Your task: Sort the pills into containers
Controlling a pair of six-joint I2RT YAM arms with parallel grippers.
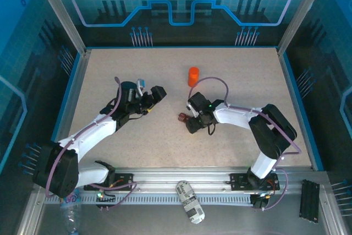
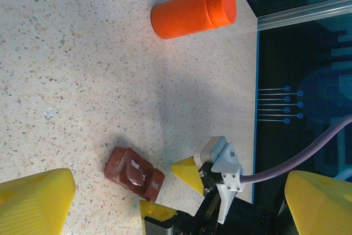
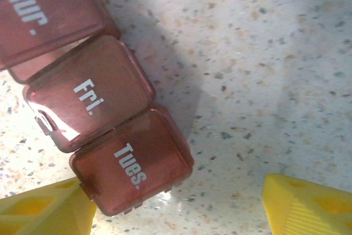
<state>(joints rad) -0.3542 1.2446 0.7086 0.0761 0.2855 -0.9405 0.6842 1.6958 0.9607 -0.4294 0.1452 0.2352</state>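
1. Firstly, the left jaws stand spread wide over the desk (image 1: 110, 70), holding nothing.
2. Mid-desk lie the containers (image 1: 181, 117), a red-brown strip running diagonally in the right wrist view; the Fri. and Tues. lids are shut, contents unseen.
3. The right jaws stand spread, one finger (image 3: 38, 213) just beside the Tues. end.

The containers (image 3: 96, 108) are glossy translucent red-brown plastic, the orange bottle (image 2: 192, 10) smooth plastic, the table (image 2: 82, 53) speckled matt.

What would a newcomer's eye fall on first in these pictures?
The bright orange cylindrical plastic bottle stands out at the far middle of the speckled table. Next, the dark red-brown plastic pill box, lids marked Thur., Fri. and Tues., lies under the open right gripper.
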